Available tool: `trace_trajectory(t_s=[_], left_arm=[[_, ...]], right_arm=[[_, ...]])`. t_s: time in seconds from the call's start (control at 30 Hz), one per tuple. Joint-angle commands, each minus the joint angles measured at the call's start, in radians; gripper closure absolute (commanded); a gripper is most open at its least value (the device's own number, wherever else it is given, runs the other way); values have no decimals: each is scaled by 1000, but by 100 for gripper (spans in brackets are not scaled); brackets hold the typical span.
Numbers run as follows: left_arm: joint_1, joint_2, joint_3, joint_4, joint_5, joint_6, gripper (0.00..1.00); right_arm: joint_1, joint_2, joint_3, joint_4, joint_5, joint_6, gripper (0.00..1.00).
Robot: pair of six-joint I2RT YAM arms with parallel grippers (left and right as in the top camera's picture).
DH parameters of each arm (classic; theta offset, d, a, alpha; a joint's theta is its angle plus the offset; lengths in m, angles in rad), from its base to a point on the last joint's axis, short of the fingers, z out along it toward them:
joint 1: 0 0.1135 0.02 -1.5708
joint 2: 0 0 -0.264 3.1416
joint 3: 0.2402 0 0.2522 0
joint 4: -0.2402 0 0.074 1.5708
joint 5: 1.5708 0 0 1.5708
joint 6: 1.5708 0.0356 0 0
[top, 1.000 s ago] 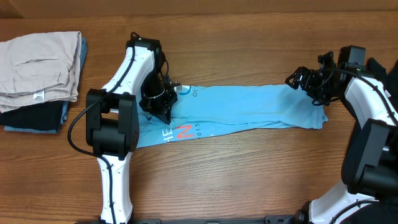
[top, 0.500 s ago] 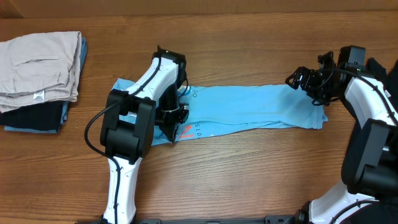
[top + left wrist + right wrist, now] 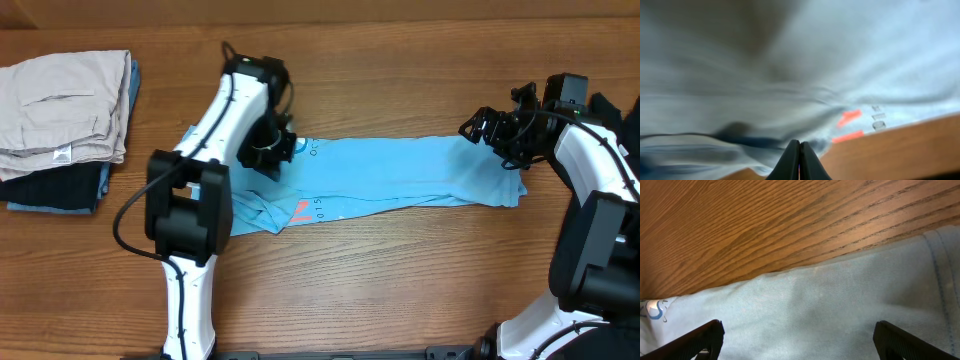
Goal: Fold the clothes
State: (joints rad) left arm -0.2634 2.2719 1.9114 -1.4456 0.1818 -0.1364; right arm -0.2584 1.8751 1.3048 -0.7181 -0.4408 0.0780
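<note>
The clothes point(image 3: 400, 170), a light blue T-shirt, lie as a long strip across the middle of the table. Its red mark point(image 3: 299, 210) shows near the front left, where the cloth is bunched. My left gripper point(image 3: 270, 158) hovers over the shirt's left part, shut, with no cloth seen between its tips. In the left wrist view the gripper point(image 3: 799, 150) points at blurred blue cloth point(image 3: 790, 65) and the red mark point(image 3: 849, 117). My right gripper point(image 3: 487, 130) is open above the shirt's right end. In the right wrist view its wide-spread fingers point(image 3: 705, 340) frame the cloth point(image 3: 830, 315).
A stack of folded garments sits at the far left, a beige one point(image 3: 65, 105) on top and dark ones point(image 3: 55, 190) beneath. Bare wooden table point(image 3: 400, 280) runs in front of the shirt and behind it.
My left gripper swung toward the shirt's front edge, then back toward the far side. The shirt's front left part is now bunched and hides some lettering. The right arm stayed still.
</note>
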Motion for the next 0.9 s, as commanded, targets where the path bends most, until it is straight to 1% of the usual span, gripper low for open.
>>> trace_trajectory(t_s=[0.0, 0.03, 0.17, 0.23, 0.3, 0.37, 0.4, 0.43, 0.47, 0.5, 0.57, 0.6, 0.63, 0.67, 0.73, 0.8, 0.87], left_arm=[[93, -23, 15, 53, 84, -77, 96], [120, -23, 15, 75, 128, -77, 96], [219, -23, 15, 107, 161, -69, 96], [279, -26, 16, 113, 237, -24, 96], [335, -26, 16, 145, 314, -17, 96], [357, -26, 16, 164, 336, -18, 95], [361, -26, 16, 164, 335, -17, 91], [361, -26, 16, 163, 335, -17, 87], [360, -26, 16, 158, 335, -18, 64], [357, -26, 16, 157, 335, -18, 0], [355, -26, 16, 168, 332, -18, 0], [355, -26, 16, 173, 332, -18, 0], [355, -26, 16, 173, 332, -18, 0], [355, -26, 16, 173, 332, -18, 0], [355, -26, 16, 174, 324, -18, 0], [355, -25, 16, 182, 270, -18, 0], [355, -25, 16, 198, 197, -18, 0]], right_arm=[[5, 1, 24, 6, -2, 0, 0], [5, 1, 24, 6, -2, 0, 0], [5, 1, 24, 6, -2, 0, 0], [5, 1, 24, 63, -1, 0, 0], [5, 1, 24, 70, -2, 0, 0], [5, 1, 24, 56, 10, -1, 0], [-2, 1, 24, 6, 90, -2, 0], [-16, 1, 24, -6, 193, -5, 0], [-29, 1, 24, -21, 258, -23, 0], [-47, 1, 24, -40, 302, -80, 0], [-63, 1, 23, -55, 326, -137, 2], [-64, 1, 18, -45, 344, -139, 3], [-64, 1, 8, -24, 359, -139, 7], [-64, 1, -21, 22, 375, -153, 14], [-64, 1, -71, 79, 369, -180, 23], [-63, 1, -138, 162, 362, -180, 29], [-64, 1, -202, 244, 362, -180, 31]])
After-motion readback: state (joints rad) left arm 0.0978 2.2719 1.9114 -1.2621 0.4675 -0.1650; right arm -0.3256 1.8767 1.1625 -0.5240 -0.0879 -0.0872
